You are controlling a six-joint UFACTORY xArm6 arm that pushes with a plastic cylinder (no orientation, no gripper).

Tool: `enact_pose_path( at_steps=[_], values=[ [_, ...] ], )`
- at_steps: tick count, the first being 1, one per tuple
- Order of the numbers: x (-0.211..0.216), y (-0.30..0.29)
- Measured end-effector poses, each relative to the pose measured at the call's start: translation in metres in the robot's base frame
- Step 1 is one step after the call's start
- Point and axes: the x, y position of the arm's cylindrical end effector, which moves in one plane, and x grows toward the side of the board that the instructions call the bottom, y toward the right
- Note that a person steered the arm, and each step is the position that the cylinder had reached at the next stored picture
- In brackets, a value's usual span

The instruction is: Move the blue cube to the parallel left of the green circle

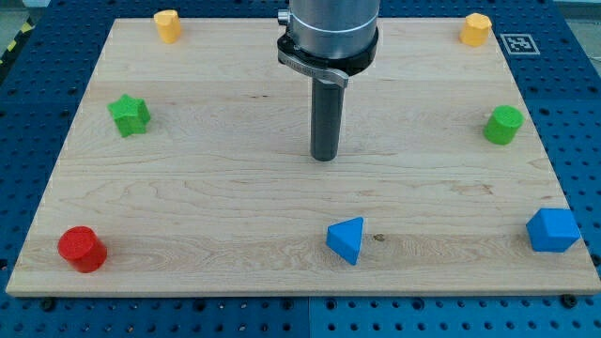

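Well apart, blue cube (pixel 552 230) (bottom right) from my tip (pixel 325 158)

Blocks on board: two yellow (pixel 167 25) (pixel 476 29), two green (pixel 130 115) (pixel 503 125), two blue (pixel 346 239) (pixel 552 230), one red (pixel 82 249).

Pale wood-grain board (pixel 235 197); blue cube (pixel 552 230) bottom right corner, green circle (pixel 503 125) right edge, red cylinder (pixel 82 249) bottom left corner.

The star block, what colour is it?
Green; the star block shows in the camera view, near the view's left.
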Motion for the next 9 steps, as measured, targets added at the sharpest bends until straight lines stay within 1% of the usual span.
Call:
enact_pose_path(
  at_steps=[2, 3, 5, 7, 8, 9],
  values=[
    [0.004, 0.000],
    [0.015, 0.000],
    [0.022, 0.000],
    [0.023, 0.000],
    [0.023, 0.038],
    [0.026, 0.136]
  ],
)
